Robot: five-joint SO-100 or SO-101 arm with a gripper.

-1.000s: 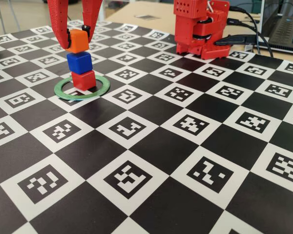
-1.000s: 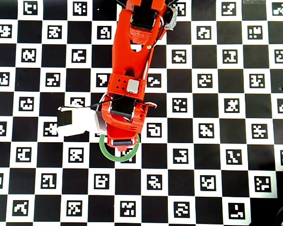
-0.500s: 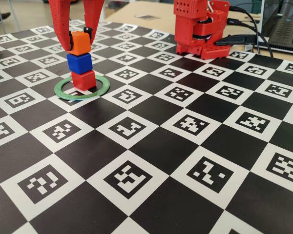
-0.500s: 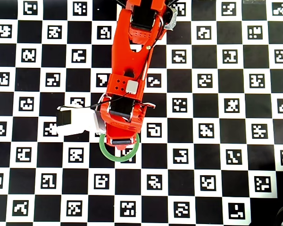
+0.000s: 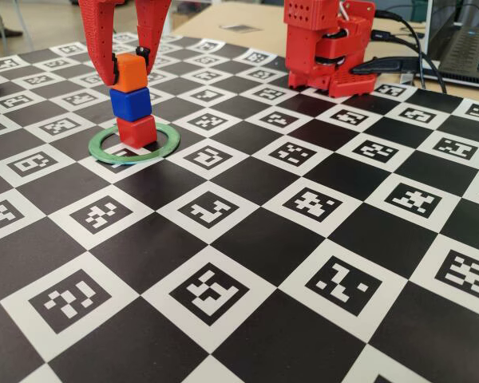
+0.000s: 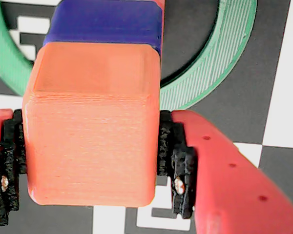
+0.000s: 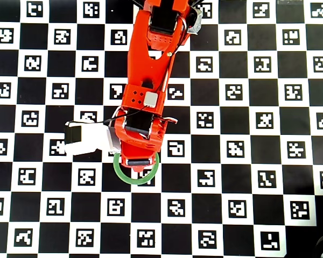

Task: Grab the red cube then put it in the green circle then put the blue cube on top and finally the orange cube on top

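Final step: our gripper [image 5: 128, 65] clasps the orange cube [image 5: 130, 71] seated on the blue cube [image 5: 131, 104]; next, we release.

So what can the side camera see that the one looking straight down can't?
Only the fixed view shows the tower: red cube, blue cube, then orange cube between the gripper fingers. Only the overhead view shows the arm from above, covering the cubes, and a white box on its side. Both show the green circle and the checkered board.
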